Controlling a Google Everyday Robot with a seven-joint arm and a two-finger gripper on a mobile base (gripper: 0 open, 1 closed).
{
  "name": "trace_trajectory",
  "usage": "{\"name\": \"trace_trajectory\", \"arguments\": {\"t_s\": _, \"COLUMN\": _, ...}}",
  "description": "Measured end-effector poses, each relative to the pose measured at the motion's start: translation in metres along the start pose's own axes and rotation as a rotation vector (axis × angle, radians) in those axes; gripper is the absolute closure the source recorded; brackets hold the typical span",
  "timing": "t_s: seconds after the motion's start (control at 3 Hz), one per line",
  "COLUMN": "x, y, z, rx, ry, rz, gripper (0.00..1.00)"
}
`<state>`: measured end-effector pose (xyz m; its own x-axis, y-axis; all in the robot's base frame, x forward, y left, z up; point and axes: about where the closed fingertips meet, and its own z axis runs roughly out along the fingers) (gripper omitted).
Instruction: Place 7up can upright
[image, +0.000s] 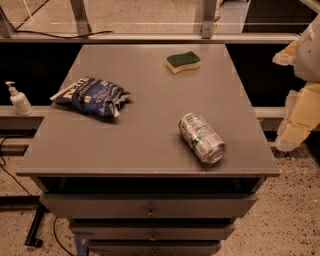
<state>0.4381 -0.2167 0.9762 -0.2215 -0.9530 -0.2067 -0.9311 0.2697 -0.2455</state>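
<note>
7up can (202, 138) lying on its side near the front-right corner of the cabinet top (125, 145), not yet stood up.
Shiny end points toward the front edge. Gripper (300, 117) hangs beyond the right edge, apart from the can; it is open. Further back: blue chip bag (91, 96) by the left edge, green-topped sponge (183, 62) near the far edge. Risk: round can close to two edges, so a nudge or off-centre pinch could roll it off.

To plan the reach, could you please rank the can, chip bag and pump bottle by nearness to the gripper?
Gripper at the right edge.
1. Can, front right on the table.
2. Chip bag, left side.
3. Pump bottle, far left, off the table.
</note>
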Motion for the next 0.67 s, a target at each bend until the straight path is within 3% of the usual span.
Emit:
{"name": "trace_trajectory", "arguments": {"t_s": 0.33, "x": 0.0, "y": 0.0, "z": 0.0, "rx": 0.0, "ry": 0.0, "rz": 0.0, "gripper": 0.0}}
{"name": "trace_trajectory", "arguments": {"t_s": 0.67, "x": -0.0066, "y": -0.0005, "z": 0.0048, "rx": 0.012, "ry": -0.014, "rz": 0.066, "gripper": 0.0}}
